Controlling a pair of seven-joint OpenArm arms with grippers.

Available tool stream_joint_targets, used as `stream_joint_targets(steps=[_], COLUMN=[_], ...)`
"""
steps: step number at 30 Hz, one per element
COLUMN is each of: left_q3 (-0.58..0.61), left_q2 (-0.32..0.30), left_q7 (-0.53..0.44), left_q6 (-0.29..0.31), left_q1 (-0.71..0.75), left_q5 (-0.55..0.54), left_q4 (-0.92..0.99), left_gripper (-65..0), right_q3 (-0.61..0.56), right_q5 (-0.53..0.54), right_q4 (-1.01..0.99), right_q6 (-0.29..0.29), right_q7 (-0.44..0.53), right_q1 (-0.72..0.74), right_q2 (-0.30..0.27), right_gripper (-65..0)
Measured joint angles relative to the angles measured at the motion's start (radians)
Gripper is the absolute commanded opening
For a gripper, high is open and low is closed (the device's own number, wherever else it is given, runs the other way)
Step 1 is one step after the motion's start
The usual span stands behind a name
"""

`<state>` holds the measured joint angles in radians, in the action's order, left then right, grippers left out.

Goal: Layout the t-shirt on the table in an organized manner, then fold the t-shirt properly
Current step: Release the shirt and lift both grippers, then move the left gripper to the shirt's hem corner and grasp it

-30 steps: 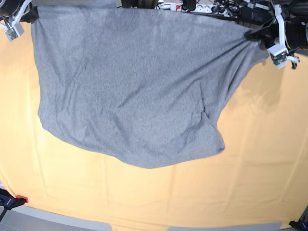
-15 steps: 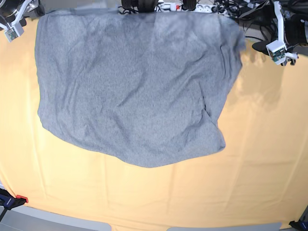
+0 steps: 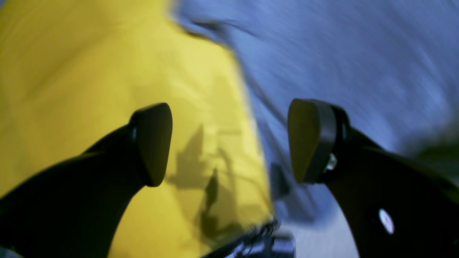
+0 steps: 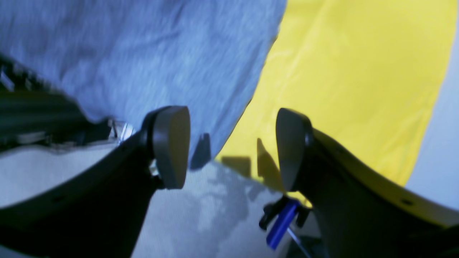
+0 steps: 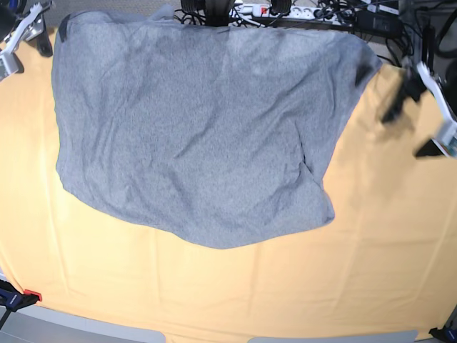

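Layout step, judged nearly complete: next move should smooth the creases and square the lower edge before any fold, pulling corners outward rather than dragging the middle. Left gripper (image 3: 229, 143) has its jaws spread wide, nothing between them; right gripper (image 4: 231, 147) likewise wide apart and empty. The t-shirt (image 5: 200, 128) lies spread over the upper centre and left of the table (image 5: 385, 271), plain heather-grey side up, no lettering showing, rumpled with diagonal wrinkles; its lower edge curves and sags toward lower right.
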<state>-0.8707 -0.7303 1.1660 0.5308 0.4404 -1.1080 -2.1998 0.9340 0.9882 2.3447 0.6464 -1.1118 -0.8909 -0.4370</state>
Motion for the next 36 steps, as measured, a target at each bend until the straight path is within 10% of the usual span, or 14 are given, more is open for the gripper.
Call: stream_joint_targets(steps=[7,19,36], left_q3=[0.024,0.452,0.792], left_q2=[0.101,0.127,0.282], left_q7=[-0.029,-0.044,-0.259], left_q6=[-0.036,0.069,0.113], left_q1=[-0.156,-0.548,-0.756], left_q5=[0.059,0.019,0.287], left_q4=[0.314,0.877,1.039], left_gripper=[-15.6,-15.6,-15.6], right_q3=[0.0,0.0,0.0], right_q5=[-0.002,-0.002,-0.005], right_q4=[0.0,0.0,0.0], right_q6=[-0.018,-0.018,-0.018], right_q7=[-0.002,0.002,0.002], right_q1=[0.051,0.11,0.11], right_q2=[0.0,0.0,0.002], right_gripper=[-25.8,-25.8,-25.8])
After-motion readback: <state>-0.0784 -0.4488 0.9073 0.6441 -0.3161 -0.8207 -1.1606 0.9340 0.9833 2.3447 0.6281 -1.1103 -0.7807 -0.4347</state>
